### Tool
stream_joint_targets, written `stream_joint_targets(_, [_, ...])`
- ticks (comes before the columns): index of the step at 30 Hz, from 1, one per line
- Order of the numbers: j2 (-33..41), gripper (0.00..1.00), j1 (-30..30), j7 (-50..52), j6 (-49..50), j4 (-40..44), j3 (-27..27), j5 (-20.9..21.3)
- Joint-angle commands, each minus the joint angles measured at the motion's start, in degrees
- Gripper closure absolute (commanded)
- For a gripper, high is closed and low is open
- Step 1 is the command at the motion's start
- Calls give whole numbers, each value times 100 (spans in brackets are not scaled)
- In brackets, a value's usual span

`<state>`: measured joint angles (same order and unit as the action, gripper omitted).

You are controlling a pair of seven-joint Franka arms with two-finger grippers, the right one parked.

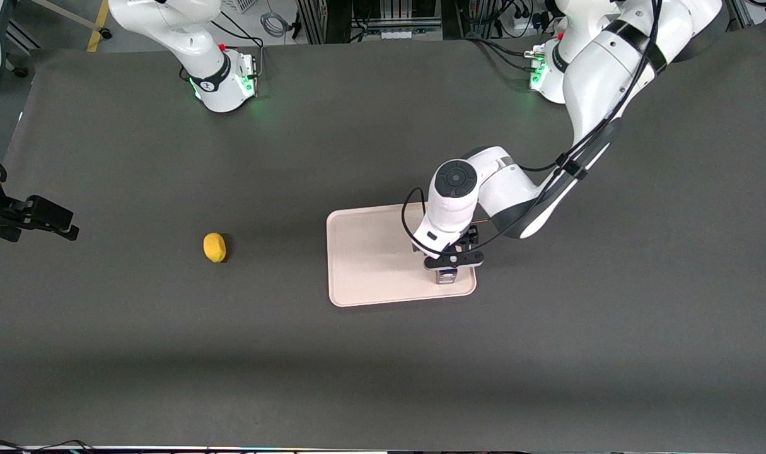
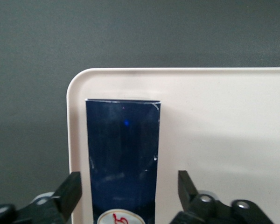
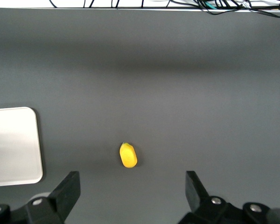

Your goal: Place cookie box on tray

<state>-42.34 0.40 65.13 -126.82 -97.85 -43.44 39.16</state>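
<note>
Yellow lump (image 1: 214, 247) first, since it comes first scanning the front view from the left: a small rounded thing lying on the dark grey table cover (image 1: 168, 347), well apart from everything else and toward the parked arm's end of the table. The right wrist view shows it too (image 3: 128, 155), sitting on bare cloth with a corner of the tray (image 3: 18, 144) off to one side.

Next over is the tray (image 1: 370, 258), big, flat, pale pink, rounded corners, low rim, roughly mid-table. The cookie box (image 1: 446, 275) is on it, in the corner nearest the front camera on the working arm's end. Only its end pokes out from under the arm in that shot.

The wrist camera on the working arm gives the better look: dark navy carton (image 2: 122, 158) lying flat inside the tray's rim (image 2: 77, 140), one long side running just beside that rim, its short end near the rounded corner. A bit of a white oval logo with red lettering shows at the near end.

The left gripper (image 1: 449, 265) hangs right over the box. Jaws are spread: each black fingertip (image 2: 71, 189) stands clear of the carton with a visible gap on both sides, so nothing is being pinched.
</note>
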Motion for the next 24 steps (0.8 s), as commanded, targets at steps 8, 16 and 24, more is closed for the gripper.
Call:
stream_joint_targets(8, [199,0,48,132,104,47,-42,13])
stream_joint_targets(16, [612,0,136,0,771,222,-288,-303])
stream_joint_targets(24, [1315,0,311,-1168,1607,714,-324,-1365])
